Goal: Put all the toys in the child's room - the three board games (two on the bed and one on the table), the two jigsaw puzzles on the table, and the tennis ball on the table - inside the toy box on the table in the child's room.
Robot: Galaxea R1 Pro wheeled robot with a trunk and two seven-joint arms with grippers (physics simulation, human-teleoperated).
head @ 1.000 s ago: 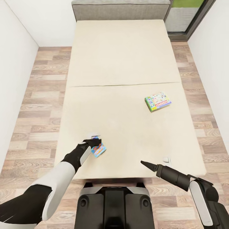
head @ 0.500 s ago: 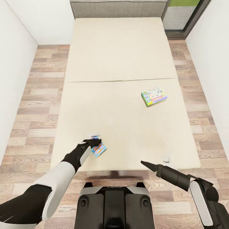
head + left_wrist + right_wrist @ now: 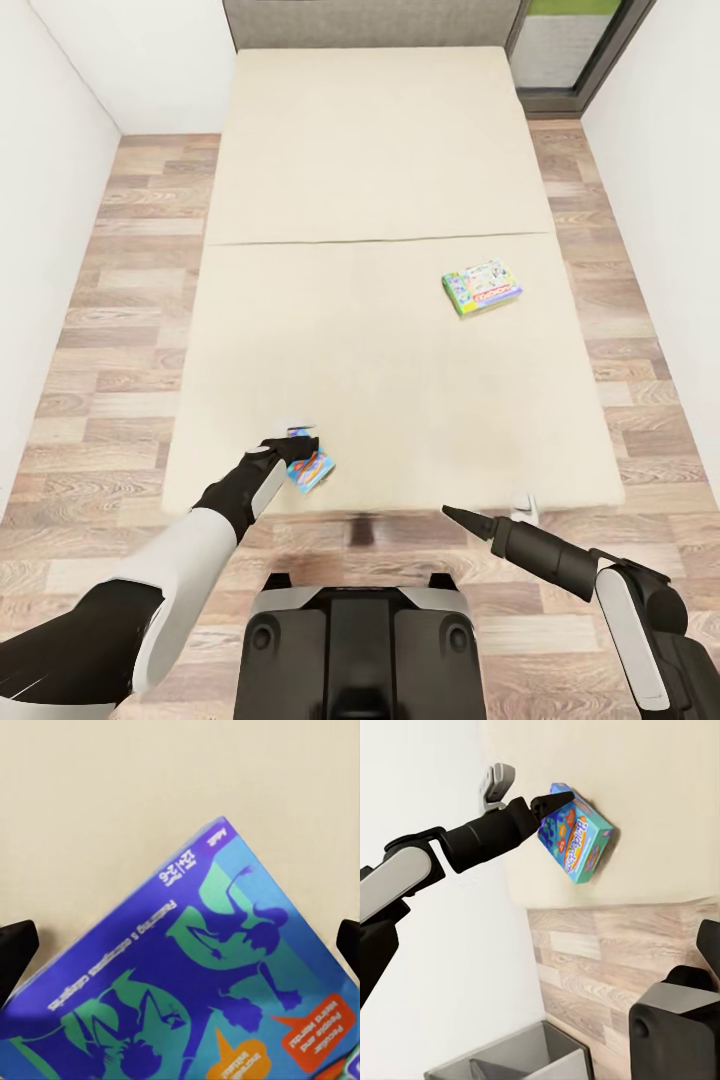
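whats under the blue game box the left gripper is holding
The blue game box hangs tilted in the left gripper, with the bed mattress beneath it. Nothing else shows around it; the patch of mattress directly behind the box is covered.

Bright, even, shadowless render; wide-angle stretch at edges; wrist close-up soft.

Legible text on the blue box.

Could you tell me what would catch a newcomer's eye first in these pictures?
Probably the small blue game box pinched in the left gripper, lifted over the near edge of the wide beige bed. Next, the green-edged game box lying flat alone on the bed's right side. The right gripper hangs empty nearby.
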